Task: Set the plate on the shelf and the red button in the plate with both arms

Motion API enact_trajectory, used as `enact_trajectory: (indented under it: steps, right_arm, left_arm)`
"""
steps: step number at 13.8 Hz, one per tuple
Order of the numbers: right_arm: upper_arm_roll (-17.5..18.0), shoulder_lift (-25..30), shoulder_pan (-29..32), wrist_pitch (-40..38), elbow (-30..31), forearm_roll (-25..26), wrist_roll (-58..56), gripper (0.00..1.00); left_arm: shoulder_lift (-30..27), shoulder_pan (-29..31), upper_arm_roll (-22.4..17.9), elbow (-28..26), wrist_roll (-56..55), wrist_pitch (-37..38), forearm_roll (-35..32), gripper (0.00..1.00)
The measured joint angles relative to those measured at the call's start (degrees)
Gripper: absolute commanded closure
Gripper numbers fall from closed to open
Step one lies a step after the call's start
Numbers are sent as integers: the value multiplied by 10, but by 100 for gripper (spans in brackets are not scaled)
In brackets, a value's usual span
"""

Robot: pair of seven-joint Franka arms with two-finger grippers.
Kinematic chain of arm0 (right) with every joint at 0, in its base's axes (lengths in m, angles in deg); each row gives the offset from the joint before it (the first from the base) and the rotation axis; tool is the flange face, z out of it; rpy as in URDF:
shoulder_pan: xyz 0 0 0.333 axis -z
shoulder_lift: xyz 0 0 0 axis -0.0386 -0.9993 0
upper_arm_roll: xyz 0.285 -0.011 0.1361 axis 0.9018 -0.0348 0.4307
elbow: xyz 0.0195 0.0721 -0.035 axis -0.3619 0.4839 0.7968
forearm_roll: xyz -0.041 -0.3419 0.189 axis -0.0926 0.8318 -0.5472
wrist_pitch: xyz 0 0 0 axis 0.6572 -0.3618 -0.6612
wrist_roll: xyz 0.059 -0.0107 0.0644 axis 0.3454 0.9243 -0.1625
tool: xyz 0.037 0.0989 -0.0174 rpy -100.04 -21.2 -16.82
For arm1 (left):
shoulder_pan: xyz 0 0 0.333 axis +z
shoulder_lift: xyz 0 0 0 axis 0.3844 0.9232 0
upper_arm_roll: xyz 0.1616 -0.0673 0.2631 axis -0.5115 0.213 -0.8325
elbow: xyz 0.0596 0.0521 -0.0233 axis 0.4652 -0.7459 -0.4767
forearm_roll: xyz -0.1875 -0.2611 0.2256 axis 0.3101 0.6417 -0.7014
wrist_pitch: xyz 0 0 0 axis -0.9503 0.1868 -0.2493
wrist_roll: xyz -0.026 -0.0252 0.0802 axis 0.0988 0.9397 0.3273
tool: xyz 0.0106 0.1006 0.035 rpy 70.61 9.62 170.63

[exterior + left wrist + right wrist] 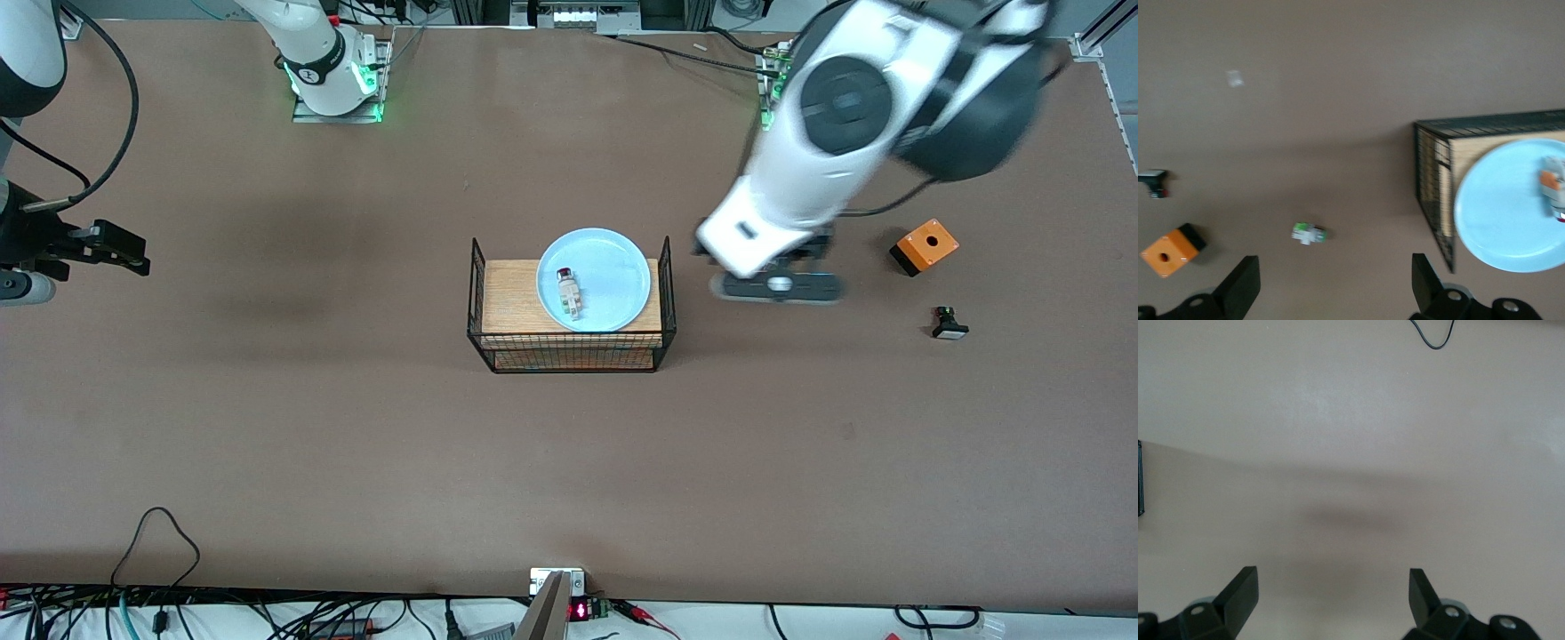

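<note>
The pale light-blue plate [613, 267] lies on the wooden top of a black wire rack [484, 347] in the middle of the table. The red button [567, 289] lies on its side in the plate. Both also show in the left wrist view: the plate [1505, 213] and the red button [1551, 190]. My left gripper [778, 286] is open and empty [1335, 280], over bare table beside the rack toward the left arm's end. My right gripper [124, 252] is open and empty [1331, 593], over bare table at the right arm's end.
An orange box [925, 246] and a black switch with a whitish cap [949, 324] lie toward the left arm's end. A white switch with a green cap [1309, 233] lies on the table under my left gripper. Cables run along the table's near edge.
</note>
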Motion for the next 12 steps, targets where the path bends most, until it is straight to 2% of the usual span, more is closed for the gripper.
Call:
enact_trajectory:
  steps: [3, 6, 10, 12]
  right_arm:
    - [0, 0, 0, 0, 0, 0, 0, 0]
    - [0, 0, 0, 0, 0, 0, 0, 0]
    - [0, 0, 0, 0, 0, 0, 0, 0]
    - [0, 0, 0, 0, 0, 0, 0, 0]
  left_arm:
    - [-50, 20, -71, -27, 98, 2, 23, 0]
    - [-96, 30, -149, -103, 209, -45, 79, 0]
    - [-155, 35, -193, -174, 236, -88, 92, 0]
    - [-198, 36, -201, -223, 238, -106, 93, 0]
